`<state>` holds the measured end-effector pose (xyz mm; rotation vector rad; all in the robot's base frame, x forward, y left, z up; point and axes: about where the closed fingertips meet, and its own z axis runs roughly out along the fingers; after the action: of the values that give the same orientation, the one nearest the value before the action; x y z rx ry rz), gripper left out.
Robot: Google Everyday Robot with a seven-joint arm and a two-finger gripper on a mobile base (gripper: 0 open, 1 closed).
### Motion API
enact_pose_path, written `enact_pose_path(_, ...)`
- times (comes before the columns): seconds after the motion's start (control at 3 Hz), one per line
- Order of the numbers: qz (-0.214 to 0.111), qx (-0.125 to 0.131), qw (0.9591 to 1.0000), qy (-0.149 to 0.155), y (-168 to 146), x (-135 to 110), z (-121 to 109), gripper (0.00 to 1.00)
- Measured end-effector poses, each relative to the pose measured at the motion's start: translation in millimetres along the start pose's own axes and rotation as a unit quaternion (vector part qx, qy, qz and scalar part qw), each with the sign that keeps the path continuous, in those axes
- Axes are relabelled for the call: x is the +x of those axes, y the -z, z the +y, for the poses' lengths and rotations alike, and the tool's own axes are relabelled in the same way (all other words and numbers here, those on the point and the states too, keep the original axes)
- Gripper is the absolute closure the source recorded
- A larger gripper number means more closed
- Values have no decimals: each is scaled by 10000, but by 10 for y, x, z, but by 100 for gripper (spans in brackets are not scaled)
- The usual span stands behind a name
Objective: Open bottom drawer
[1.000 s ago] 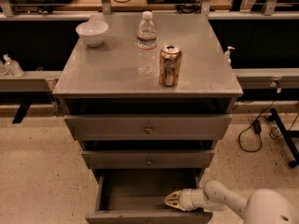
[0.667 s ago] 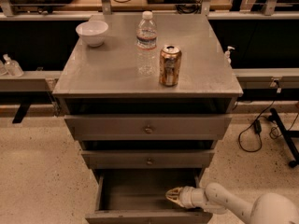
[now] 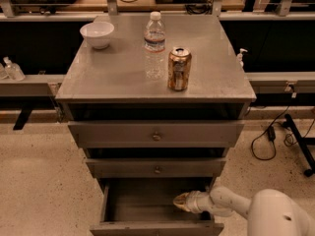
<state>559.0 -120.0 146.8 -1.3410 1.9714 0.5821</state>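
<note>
above a speckled floor (image 3: 34, 181), the grey counter (image 3: 113, 77) holds a bowl (image 3: 97, 33), bottle (image 3: 154, 45) and can (image 3: 179, 69). the bottom drawer (image 3: 142, 203) stands pulled out; the end effector (image 3: 181, 201) sits inside its right side, its fingers closed.

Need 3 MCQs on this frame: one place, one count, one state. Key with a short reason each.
1. Where is the gripper?
A. At the top drawer's knob
B. At the right side of the bottom drawer, in its opening
C. On the floor at left

2. How many things stand on the cabinet top?
A. One
B. Three
C. Five

3. What state is the bottom drawer in?
A. Pulled out
B. Shut flush
C. Taken off, lying on the floor

Key:
1 B, the arm's tip sits against the drawer's grey interior.
2 B, there is a bowl, a water bottle and a can.
3 A, its inside is showing.
</note>
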Motion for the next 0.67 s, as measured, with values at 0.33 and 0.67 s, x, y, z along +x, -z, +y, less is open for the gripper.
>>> enact_pose_path(0.33,131,-692,9974,172,-203,26,124,100)
enact_pose_path(0.67,27,-1358,9897,450,-302,9,315,100)
